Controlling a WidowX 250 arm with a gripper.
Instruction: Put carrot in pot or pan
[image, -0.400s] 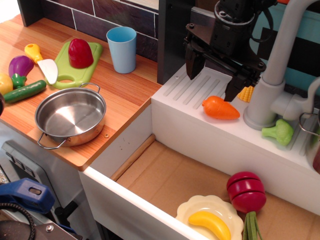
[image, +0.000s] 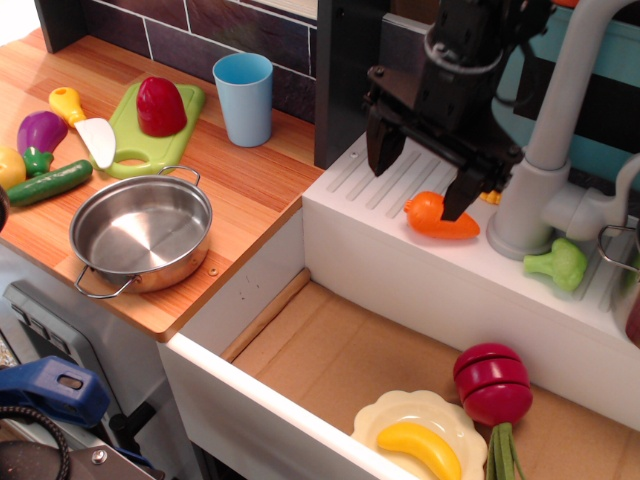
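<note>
The orange toy carrot (image: 434, 219) lies on the white ribbed ledge of the sink (image: 400, 230), beside the grey faucet base. My black gripper (image: 420, 182) hangs just above and behind the carrot, open. Its left finger stands left of the carrot and its right finger (image: 463, 190) comes down over the carrot's right part. The steel pan (image: 142, 235) with two loop handles sits empty on the wooden counter, far to the left of the gripper.
A blue cup (image: 243, 98) stands behind the pan. A green cutting board (image: 150, 135) holds a red vegetable, with a knife, an eggplant and a cucumber (image: 50, 183) near. A faucet (image: 540, 170), broccoli (image: 556, 264), a banana plate (image: 420, 440) and a red fruit (image: 492, 384) are at right.
The gripper has moved down and a little left, closer over the carrot; its right finger now covers part of the carrot and the corn. The carrot has not moved.
</note>
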